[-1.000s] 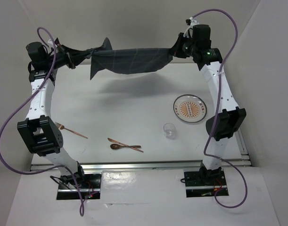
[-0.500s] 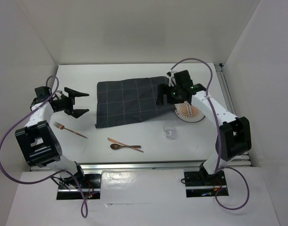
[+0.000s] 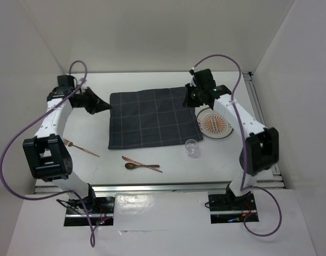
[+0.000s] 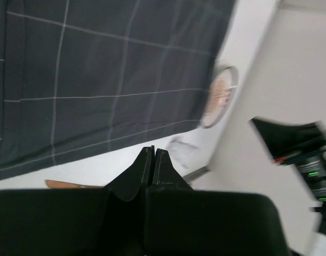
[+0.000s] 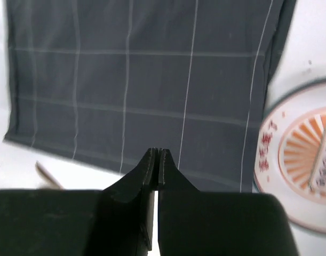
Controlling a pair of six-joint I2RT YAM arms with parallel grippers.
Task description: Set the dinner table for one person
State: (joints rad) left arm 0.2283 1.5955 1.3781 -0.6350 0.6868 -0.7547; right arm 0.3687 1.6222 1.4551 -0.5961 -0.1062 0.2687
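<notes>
A dark grey checked cloth (image 3: 152, 120) lies spread flat on the white dinner table (image 3: 152, 80). My left gripper (image 3: 108, 106) is at the cloth's far left corner, shut with nothing between its jaws. In the left wrist view its tips (image 4: 153, 150) hang over bare table just past the cloth (image 4: 109, 80). My right gripper (image 3: 190, 101) is at the cloth's far right corner, also shut. In the right wrist view its tips (image 5: 156, 151) hover above the cloth (image 5: 152, 80) and hold nothing.
An orange-patterned plate (image 3: 219, 125) sits right of the cloth, its left rim touching the cloth's edge. A clear glass (image 3: 192, 148) stands by the cloth's near right corner. A copper fork (image 3: 80, 148) lies at the left. A knife (image 3: 144, 163) and spoon (image 3: 132, 166) lie near the front rail.
The cloth, held stretched in the air between both grippers, came down onto the table and was let go. Both grippers opened, then shut empty, and now sit at its far corners.
</notes>
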